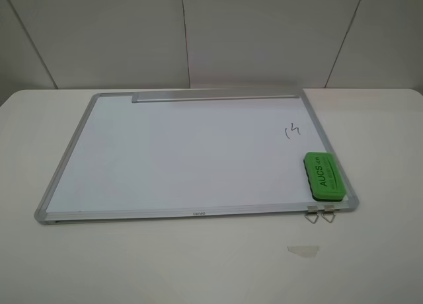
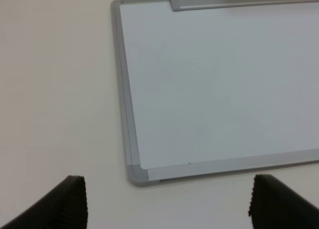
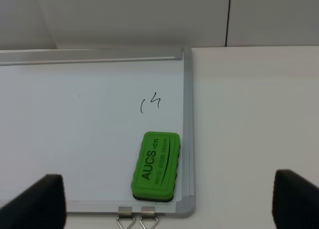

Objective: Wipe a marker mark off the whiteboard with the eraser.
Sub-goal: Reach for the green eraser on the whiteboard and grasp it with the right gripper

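Note:
The whiteboard [image 1: 185,152] lies flat on the table, its grey tray strip [image 1: 215,96] along the far edge. A small black marker mark [image 1: 291,130] sits near the board's right side. The green eraser [image 1: 324,177] rests on the board's near right corner, just in front of the mark. In the right wrist view my right gripper [image 3: 168,194] is open, short of the eraser [image 3: 156,166] and the mark [image 3: 150,103], holding nothing. My left gripper [image 2: 169,206] is open and empty, near the board's near left corner [image 2: 137,174]. Neither gripper shows in the exterior high view.
Two small metal clips [image 1: 319,215] hang off the board's near edge below the eraser. A pale scrap [image 1: 303,251] lies on the white table [image 1: 198,264] in front of the board. A white wall stands behind the table.

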Robot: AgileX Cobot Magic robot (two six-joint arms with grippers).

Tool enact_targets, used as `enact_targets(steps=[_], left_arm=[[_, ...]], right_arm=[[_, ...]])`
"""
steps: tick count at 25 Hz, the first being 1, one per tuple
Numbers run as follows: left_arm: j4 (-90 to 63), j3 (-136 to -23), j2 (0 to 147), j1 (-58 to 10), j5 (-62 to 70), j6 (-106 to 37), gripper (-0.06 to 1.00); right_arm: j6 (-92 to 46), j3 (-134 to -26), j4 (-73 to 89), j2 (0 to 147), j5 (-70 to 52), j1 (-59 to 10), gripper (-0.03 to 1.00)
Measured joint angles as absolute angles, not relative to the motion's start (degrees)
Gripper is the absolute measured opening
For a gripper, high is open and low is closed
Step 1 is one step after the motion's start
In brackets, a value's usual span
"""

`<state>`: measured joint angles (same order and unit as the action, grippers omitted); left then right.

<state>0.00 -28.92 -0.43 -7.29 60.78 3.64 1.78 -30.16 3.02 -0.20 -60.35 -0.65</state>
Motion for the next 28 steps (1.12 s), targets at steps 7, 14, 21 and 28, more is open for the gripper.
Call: enact_targets(steps=[7, 14, 21, 28], left_arm=[[0.0, -28.92, -0.43, -7.29, 60.78, 3.64, 0.68], [0.0, -28.92, -0.43, -7.29, 60.78, 3.64, 0.68], [0.0, -28.92, -0.43, -7.29, 60.78, 3.64, 0.68], [0.0, -28.92, -0.43, -7.29, 60.78, 3.64, 0.68]], right_arm=[[1.78, -30.16, 3.02, -0.2, -60.35, -0.65, 0.83], [1.78, -30.16, 3.25, -0.2, -60.35, -0.65, 0.83], [3.59, -30.73, 6.02, 1.04, -60.3, -0.65, 0.83], [4.29, -36.5, 10.45, 20.05, -60.21, -0.73, 0.83]])
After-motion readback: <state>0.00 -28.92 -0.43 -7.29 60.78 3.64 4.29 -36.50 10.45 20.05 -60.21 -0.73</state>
